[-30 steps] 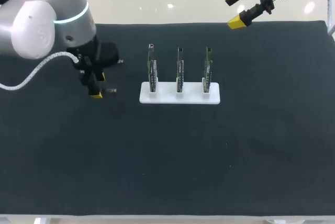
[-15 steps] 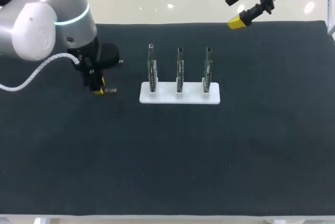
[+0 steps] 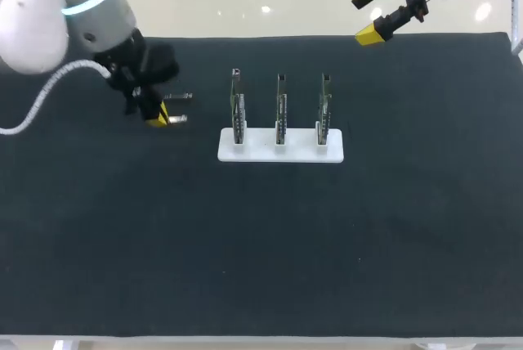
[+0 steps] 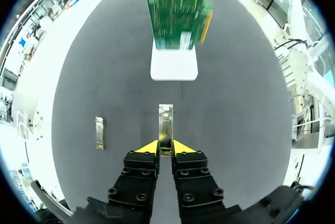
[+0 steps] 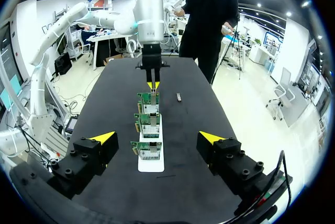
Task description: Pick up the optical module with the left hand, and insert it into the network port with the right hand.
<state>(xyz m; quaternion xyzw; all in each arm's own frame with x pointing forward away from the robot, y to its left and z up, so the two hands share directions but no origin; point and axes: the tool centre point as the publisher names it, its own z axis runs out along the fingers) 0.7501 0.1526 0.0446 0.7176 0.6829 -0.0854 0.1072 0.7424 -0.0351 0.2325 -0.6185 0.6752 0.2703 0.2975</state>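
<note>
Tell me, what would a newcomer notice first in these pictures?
First, the white base in the middle of the black mat, carrying three upright green circuit boards in a row. Next, the left arm's yellow-tipped jaws, shut on a small silver metal optical module, with a second module lying on the mat beside them. The right arm's jaws hang open near the far edge.

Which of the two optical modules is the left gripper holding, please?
The optical module clamped in the left gripper, pointing toward the card stand; the other module lies free on the mat.
</note>
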